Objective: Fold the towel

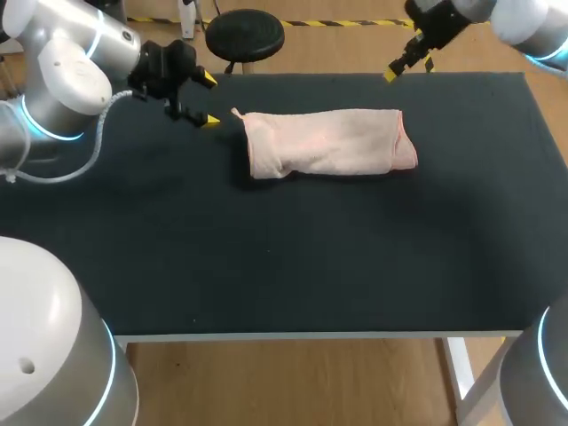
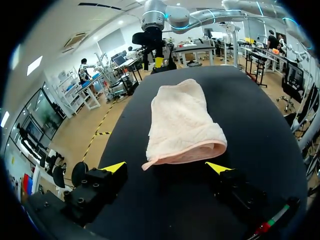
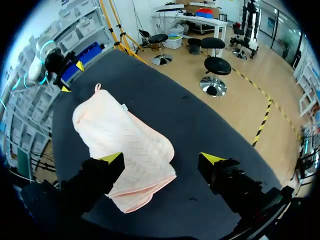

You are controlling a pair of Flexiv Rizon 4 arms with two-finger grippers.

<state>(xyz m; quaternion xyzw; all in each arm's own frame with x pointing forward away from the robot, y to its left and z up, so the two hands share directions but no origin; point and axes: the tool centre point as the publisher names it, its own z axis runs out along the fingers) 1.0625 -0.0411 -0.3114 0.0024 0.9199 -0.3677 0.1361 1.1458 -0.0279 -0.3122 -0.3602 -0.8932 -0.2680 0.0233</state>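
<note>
I count one folded towel (image 1: 330, 142) lying near the table's (image 1: 266, 266) far edge, between my two grippers: the left gripper (image 1: 209, 99) just off its tabbed end, the right gripper (image 1: 408, 67) over the far edge by its other end, both jaws apart, empty.

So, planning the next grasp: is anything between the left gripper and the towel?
Nothing visible. The left gripper, fingers open, faces the near end of the towel, with only bare black table around it. It is not touching the towel.
</note>
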